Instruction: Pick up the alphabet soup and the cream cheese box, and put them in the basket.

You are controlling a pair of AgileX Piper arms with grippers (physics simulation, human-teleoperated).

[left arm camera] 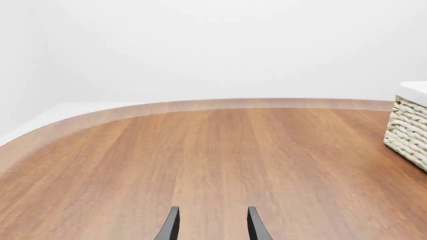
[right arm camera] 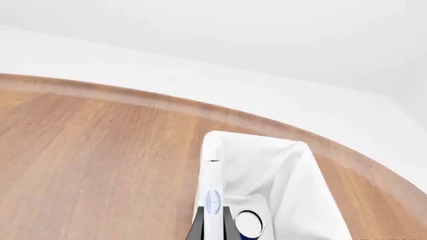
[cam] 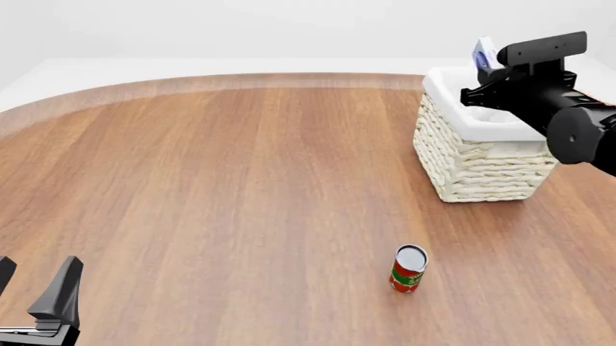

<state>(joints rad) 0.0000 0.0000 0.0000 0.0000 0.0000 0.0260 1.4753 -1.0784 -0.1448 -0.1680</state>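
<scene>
The basket (cam: 477,162) stands near the tabletop's far right edge, alphabet soup (right arm camera: 249,223) inside. The right gripper (cam: 484,63) clamps the cream cheese box (cam: 484,52) above it. The left gripper (cam: 34,288) rests parted near the front left corner.

Two cans: one red-and-green labelled can (cam: 408,269) standing on counter (cam: 241,187), one alphabet soup (right arm camera: 249,223) inside basket (cam: 477,162). One basket. One cream cheese box (right arm camera: 212,200). Two robot arms.

Only a red-and-green can (cam: 408,268) interrupts the table (cam: 221,187)
</scene>
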